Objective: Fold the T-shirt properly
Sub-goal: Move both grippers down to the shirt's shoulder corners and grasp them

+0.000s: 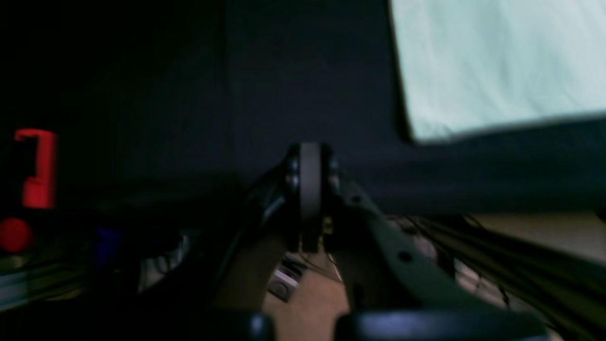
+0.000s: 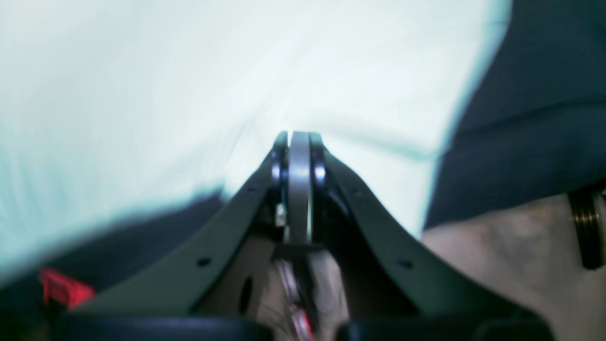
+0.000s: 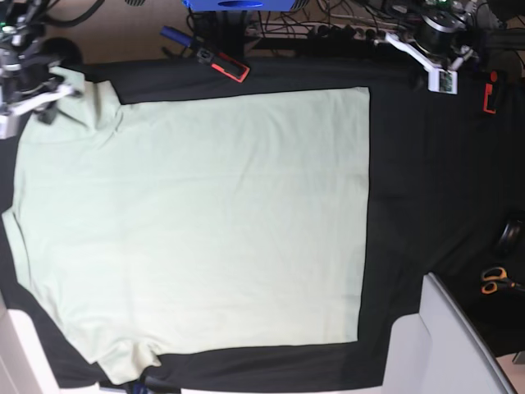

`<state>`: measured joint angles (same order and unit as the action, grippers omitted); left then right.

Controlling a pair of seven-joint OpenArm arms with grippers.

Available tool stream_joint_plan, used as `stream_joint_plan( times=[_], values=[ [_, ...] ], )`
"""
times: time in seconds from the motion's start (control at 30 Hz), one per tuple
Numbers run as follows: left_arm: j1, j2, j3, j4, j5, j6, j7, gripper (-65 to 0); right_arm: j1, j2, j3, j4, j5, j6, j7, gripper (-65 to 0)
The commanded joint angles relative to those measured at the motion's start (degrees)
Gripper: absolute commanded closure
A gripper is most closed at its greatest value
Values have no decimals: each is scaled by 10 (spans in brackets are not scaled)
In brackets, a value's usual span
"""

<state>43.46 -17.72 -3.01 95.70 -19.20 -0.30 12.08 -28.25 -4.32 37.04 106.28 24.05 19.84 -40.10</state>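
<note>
The T-shirt (image 3: 205, 222) lies flat across the bench (image 3: 426, 189), filling the frame's left and centre; both arms' fingers pressed together, holding nothing; best part them, pinch one sleeve edge cleanly.

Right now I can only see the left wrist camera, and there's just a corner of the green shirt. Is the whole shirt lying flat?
Observer: Yes. In the base view the T-shirt is spread flat on the black cloth, with its sleeves at that view's left and its hem at the right.
Operator: Where's my other arm?
Observer: The right gripper is at the upper sleeve in the base view's top-left corner. It is shut over the fabric, but I can't tell if it pinches any.
Operator: Is anything sharp around?
Observer: Orange-handled scissors lie near the base view's right edge, well apart from the shirt.
</note>
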Motion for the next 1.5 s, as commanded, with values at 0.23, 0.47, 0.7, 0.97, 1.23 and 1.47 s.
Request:
stream_joint_plan(
  times=[0.23,0.47,0.7,0.97,1.23,1.47],
  values=[
    [3,-5,-52,13,2,4,-3,0,62,3,173,-111,110,127,-98,-45],
    [-7,-7,-52,17,2,4,-1,0,82,30,212,-190,111,202,-111,-400],
    [-7,-6,-51,17,2,4,0,0,91,66,212,-271,112,202,-107,-448],
    [-7,-6,-51,14,2,4,0,0,104,88,207,-327,112,202,-85,-448],
    [-5,-5,-51,12,2,4,0,0,106,87,193,-360,112,202,-84,-448],
    [-6,-5,-51,12,2,4,1,0,106,83,142,-363,112,202,-83,-447]
  ],
)
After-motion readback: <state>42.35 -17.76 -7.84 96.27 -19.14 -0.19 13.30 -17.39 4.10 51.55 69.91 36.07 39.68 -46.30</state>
